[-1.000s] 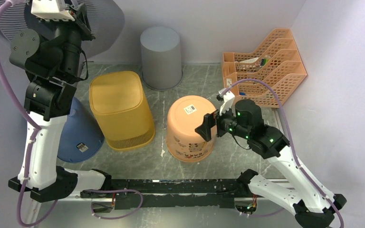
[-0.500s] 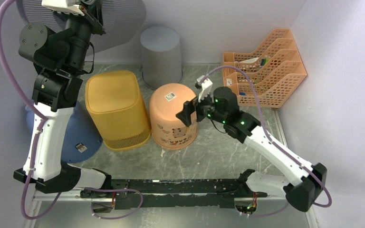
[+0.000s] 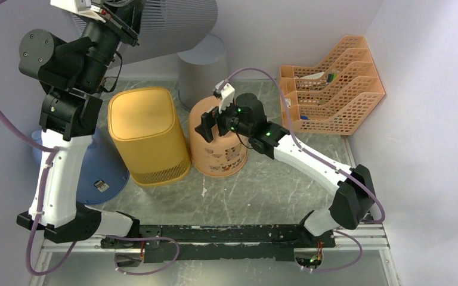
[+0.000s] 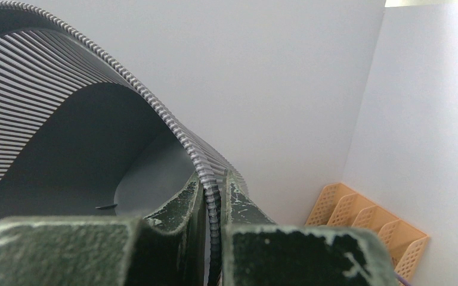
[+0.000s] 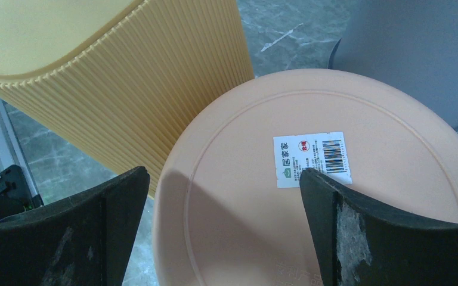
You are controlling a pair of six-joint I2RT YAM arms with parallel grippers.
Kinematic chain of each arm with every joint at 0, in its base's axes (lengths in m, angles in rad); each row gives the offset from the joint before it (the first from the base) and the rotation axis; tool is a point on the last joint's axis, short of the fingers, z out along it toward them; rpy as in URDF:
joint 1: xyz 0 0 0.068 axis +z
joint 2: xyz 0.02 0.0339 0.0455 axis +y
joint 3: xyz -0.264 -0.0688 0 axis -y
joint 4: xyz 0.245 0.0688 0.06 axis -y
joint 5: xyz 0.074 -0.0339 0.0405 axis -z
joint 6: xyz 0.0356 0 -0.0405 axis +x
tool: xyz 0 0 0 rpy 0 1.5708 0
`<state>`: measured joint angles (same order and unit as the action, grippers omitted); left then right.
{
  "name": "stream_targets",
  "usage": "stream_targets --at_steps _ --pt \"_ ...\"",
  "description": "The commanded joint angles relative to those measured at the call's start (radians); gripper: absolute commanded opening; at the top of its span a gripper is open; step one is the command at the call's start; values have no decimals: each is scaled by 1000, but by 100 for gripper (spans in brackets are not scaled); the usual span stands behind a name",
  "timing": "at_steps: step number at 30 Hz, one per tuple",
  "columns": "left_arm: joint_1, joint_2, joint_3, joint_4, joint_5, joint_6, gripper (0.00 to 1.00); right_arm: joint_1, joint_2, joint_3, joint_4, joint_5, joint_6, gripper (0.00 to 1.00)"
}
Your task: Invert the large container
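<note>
This is looking like a robotics lab bench rather than a home. 2 machines, the left arm (image 3: 59, 173) and the right arm (image 3: 310, 164), are sitting bolted to a black rail (image 3: 214, 234) at the edge of a marble-patterned table (image 3: 274, 190). Plain pale walls (image 3: 286, 30) are closing it in, and mismatched plastic bins (image 3: 149, 134) and an orange file rack (image 3: 334, 83) are standing about like test props.
</note>
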<state>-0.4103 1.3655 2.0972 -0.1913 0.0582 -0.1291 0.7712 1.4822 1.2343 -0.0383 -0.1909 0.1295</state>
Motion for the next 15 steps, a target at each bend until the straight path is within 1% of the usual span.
stream_targets --at_steps 1,5,9,10,12,15 --pt "-2 -47 12 188 58 14 7 7 -4 -14 -206 21 -6 100" --pt "-2 -52 -7 223 53 5 7 52 -69 23 -260 -22 -66 100" --pt "-2 -93 -112 339 11 4 7 154 -89 71 -338 -66 -113 100" --pt "-2 -93 -116 353 3 5 7 186 -86 79 -351 -74 -121 100" --pt "-2 -71 -83 327 9 5 7 254 -77 81 -370 -70 -125 100" --pt "-2 -52 -69 324 20 -10 7 335 -61 57 -357 -59 -103 100"
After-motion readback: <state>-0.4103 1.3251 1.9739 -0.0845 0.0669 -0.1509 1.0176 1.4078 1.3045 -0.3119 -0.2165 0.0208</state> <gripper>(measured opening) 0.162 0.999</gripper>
